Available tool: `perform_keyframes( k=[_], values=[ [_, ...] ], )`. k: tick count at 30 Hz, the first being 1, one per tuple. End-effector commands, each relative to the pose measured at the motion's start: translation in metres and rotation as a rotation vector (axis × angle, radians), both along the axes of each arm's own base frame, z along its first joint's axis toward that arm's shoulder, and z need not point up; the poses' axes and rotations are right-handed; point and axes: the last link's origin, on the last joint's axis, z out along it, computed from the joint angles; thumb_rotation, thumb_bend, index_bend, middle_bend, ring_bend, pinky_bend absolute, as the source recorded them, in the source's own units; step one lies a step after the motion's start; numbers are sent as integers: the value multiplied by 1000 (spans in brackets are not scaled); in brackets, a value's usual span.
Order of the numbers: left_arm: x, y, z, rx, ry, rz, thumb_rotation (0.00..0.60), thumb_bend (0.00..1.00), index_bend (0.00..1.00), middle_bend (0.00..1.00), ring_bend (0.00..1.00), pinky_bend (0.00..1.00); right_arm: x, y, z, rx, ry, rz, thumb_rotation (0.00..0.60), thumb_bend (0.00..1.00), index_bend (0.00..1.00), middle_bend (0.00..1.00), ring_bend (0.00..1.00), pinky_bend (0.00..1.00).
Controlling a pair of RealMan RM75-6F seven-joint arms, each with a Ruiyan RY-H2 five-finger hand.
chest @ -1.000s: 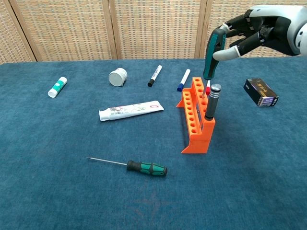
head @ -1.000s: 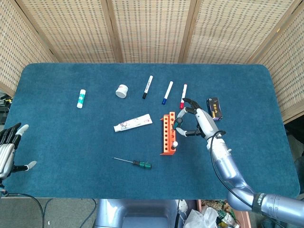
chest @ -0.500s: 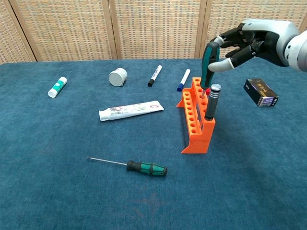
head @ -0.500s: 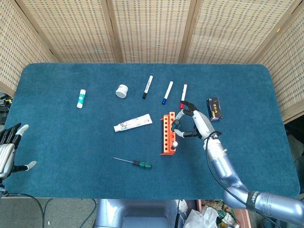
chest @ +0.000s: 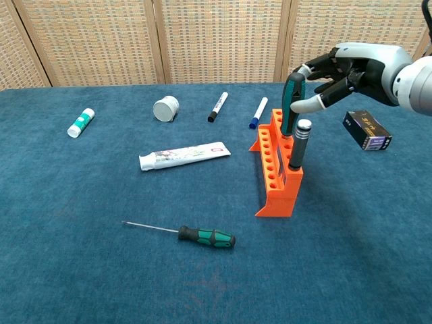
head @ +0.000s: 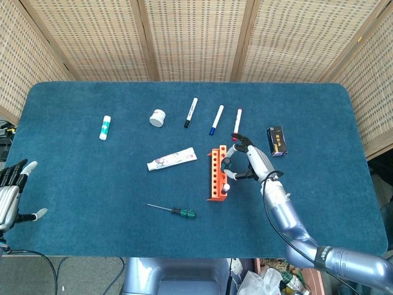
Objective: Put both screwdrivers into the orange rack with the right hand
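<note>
My right hand (chest: pixel 341 71) pinches the top of a green-handled screwdriver (chest: pixel 292 101) that stands upright with its shaft down in a far slot of the orange rack (chest: pixel 273 175). In the head view the same hand (head: pixel 247 163) hovers just right of the rack (head: pixel 215 174). A grey-and-black-handled tool (chest: pixel 297 145) stands in a rack slot just in front of it. The second screwdriver (chest: pixel 202 236), green and black with a thin shaft, lies flat on the cloth left of the rack and nearer the front edge. My left hand (head: pixel 11 192) rests open at the table's left edge.
A toothpaste tube (chest: pixel 183 155) lies left of the rack. Behind it are a white jar (chest: pixel 165 108), a black marker (chest: pixel 217 106) and a blue marker (chest: pixel 258 112). A glue stick (chest: pixel 80 122) is at the far left, a black box (chest: pixel 366 130) to the right.
My right hand has come down and a little leftward, lowering the green-handled screwdriver from above the rack into a slot. The left hand and the lying screwdriver have not moved.
</note>
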Motion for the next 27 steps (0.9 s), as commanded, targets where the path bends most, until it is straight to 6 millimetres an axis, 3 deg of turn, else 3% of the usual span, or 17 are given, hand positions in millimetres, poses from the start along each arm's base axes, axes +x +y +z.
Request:
perform_keyframes(
  k=[1, 20, 27],
  values=[
    [0, 0, 0, 0, 0, 0, 600, 0, 0, 0, 0, 0, 0, 0, -1, 5, -2, 0, 600, 349, 656, 77, 0, 90],
    [0, 0, -1, -1, 3, -1, 600, 0, 0, 0, 0, 0, -1, 1, -2, 20, -19, 16, 600, 301, 573, 80, 0, 90],
    [0, 0, -1, -2, 1, 0, 600, 0, 0, 0, 0, 0, -1, 2, -2, 34, -13, 15, 600, 250, 479, 80, 0, 91]
  ],
)
